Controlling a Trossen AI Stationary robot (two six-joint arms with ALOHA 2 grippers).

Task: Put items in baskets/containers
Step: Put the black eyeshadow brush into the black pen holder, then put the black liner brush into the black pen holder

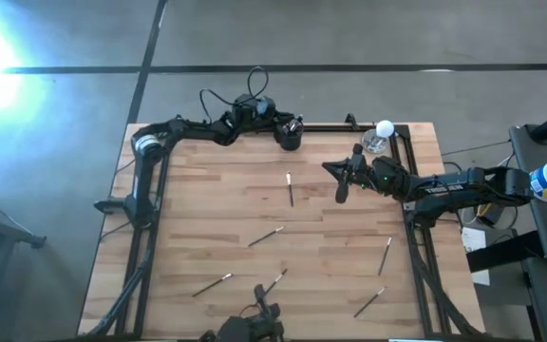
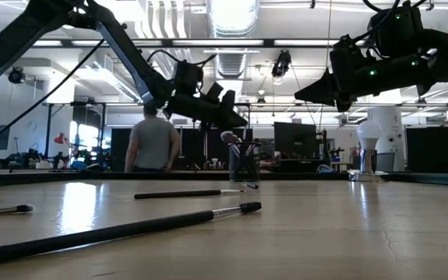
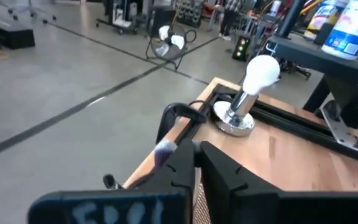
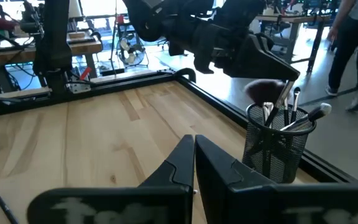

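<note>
Left gripper (image 1: 286, 126) — above black cup (image 1: 290, 139).

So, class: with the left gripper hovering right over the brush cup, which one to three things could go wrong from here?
1. The left gripper hangs just above the black mesh cup, which stands by the table's raised edge; a nudge could tip it.
2. The brushes already in the cup lean outward, so the gripper could snag them.
3. Six brushes lie loose on the table, one near the right gripper, which is shut and empty.
</note>
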